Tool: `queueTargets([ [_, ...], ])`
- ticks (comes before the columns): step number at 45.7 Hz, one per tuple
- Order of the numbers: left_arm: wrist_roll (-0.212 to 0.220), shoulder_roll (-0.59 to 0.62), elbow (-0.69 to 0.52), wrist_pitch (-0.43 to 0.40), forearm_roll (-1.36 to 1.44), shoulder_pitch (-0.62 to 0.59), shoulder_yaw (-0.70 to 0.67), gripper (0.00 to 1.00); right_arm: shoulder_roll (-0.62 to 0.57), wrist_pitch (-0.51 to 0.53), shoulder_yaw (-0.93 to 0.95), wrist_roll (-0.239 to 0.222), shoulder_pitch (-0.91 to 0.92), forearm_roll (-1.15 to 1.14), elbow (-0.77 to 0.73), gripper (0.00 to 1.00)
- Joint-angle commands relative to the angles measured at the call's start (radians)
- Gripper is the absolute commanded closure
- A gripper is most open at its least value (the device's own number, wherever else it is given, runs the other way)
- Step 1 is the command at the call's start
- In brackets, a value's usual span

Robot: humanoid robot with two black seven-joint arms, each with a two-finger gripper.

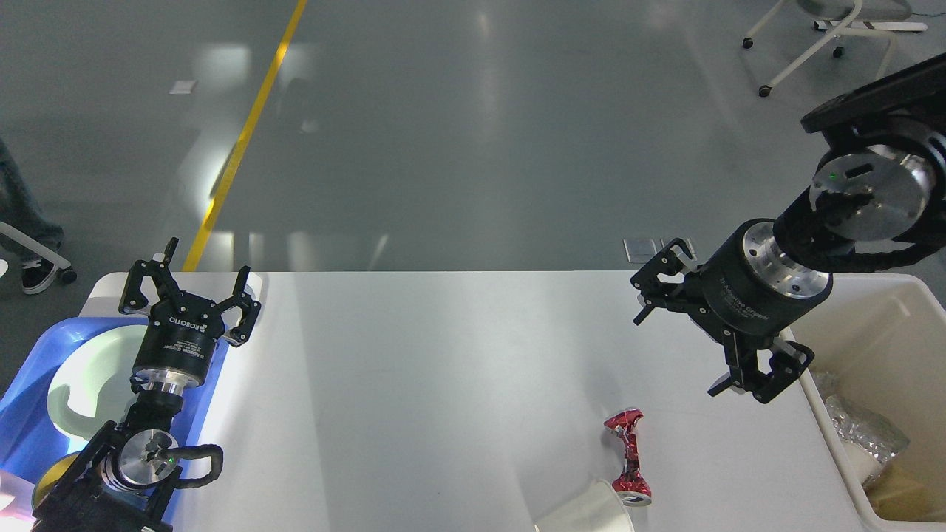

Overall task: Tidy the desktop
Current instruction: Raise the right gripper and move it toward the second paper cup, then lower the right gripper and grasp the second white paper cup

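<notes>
The white desktop [443, 384] fills the lower half of the head view. A crushed red can [627, 456] lies on it near the front right. A white paper cup [584, 510] lies on its side just left of the can at the front edge. My right gripper [680, 347] is open and empty, hovering above the desktop up and right of the can. My left gripper [194, 284] is open and empty above the far left corner, at the edge of the blue tray [29, 399].
The blue tray at the left holds a white plate [89, 377] and a yellow item [52, 473]. A beige plastic bin [887, 347] at the right edge holds crumpled foil [865, 432] and other rubbish. Grey floor with a yellow line lies beyond the table.
</notes>
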Motion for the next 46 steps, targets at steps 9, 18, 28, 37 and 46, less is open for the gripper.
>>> queueTargets([
  [9,0.0,0.0,0.0,0.0,0.0,0.0,0.0,0.03,-0.015,-0.044,0.147,-0.007,-0.138,0.069,-0.005,0.0],
  [18,0.0,0.0,0.0,0.0,0.0,0.0,0.0,0.03,-0.018,-0.173,0.31,0.01,-0.408,0.063,-0.045,0.0],
  [28,0.0,0.0,0.0,0.0,0.0,0.0,0.0,0.03,-0.007,-0.328,0.401,0.195,-0.651,-0.077,-0.101,0.02],
  [37,0.0,0.0,0.0,0.0,0.0,0.0,0.0,0.03,0.056,-0.374,0.405,0.281,-0.799,-0.109,-0.195,0.01],
  [46,0.0,0.0,0.0,0.0,0.0,0.0,0.0,0.03,0.067,-0.373,0.421,0.281,-0.844,-0.122,-0.194,0.01],
])
